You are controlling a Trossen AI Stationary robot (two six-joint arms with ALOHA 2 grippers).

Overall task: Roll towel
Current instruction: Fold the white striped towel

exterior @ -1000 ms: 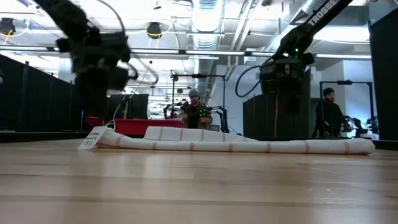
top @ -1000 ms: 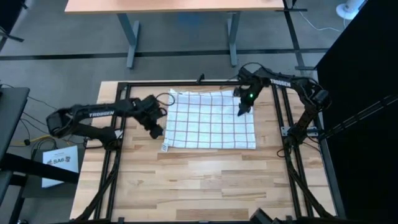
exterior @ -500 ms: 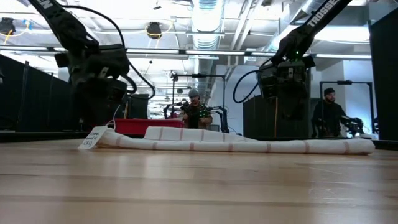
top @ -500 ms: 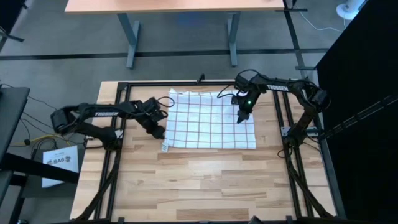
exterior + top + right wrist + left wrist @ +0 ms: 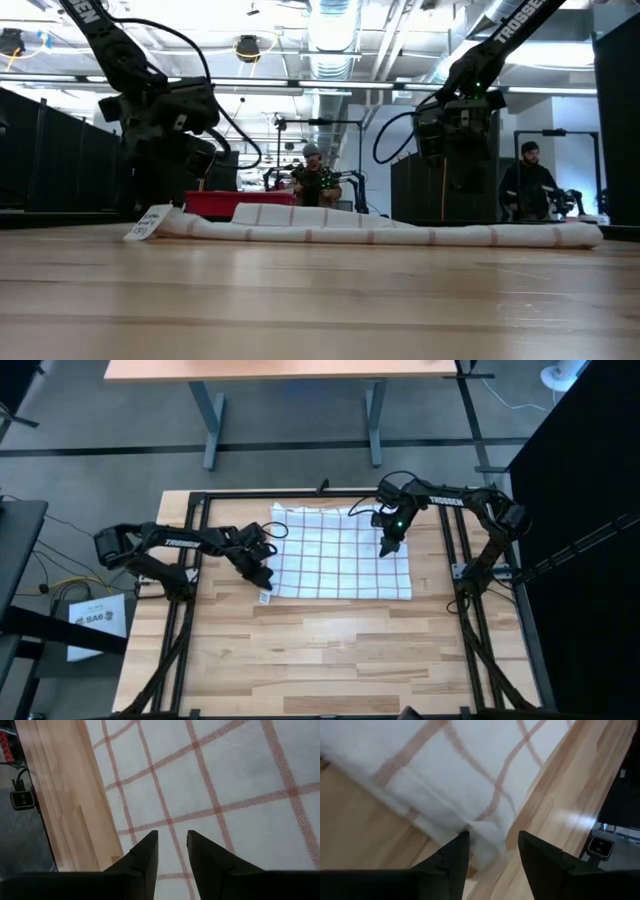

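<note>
The towel [image 5: 340, 550], white with a reddish-brown grid, lies spread flat on the wooden table, and a small white tag [image 5: 264, 597] sticks out at its near-left corner. My left gripper [image 5: 492, 851] is open and low at that corner, one finger on each side of the cloth's edge [image 5: 482, 832]. It shows at the towel's left end [image 5: 260, 574] in the high view. My right gripper [image 5: 172, 845] is open by a narrow gap and hangs above the towel's right part [image 5: 387, 547], clear of the cloth in the low view [image 5: 458, 150]. My left gripper comes slanting down at the towel's near-left corner [image 5: 475, 827] with its fingers astride the edge. I cannot tell whether the fingertips touch the cloth. The corner sticks up a little from the table.
A black metal frame [image 5: 190, 550] runs around the work area and carries both arm bases. Bare wood [image 5: 330, 650] stretches from the towel to the table's near edge. A desk [image 5: 290, 370] stands beyond the far edge, and people show in the room behind [image 5: 315, 180].
My left gripper has gone toward the table's right edge and down, reaching the towel's near-left corner. My right gripper has sunk a little over the towel's right part. The towel has stayed flat where it was.
</note>
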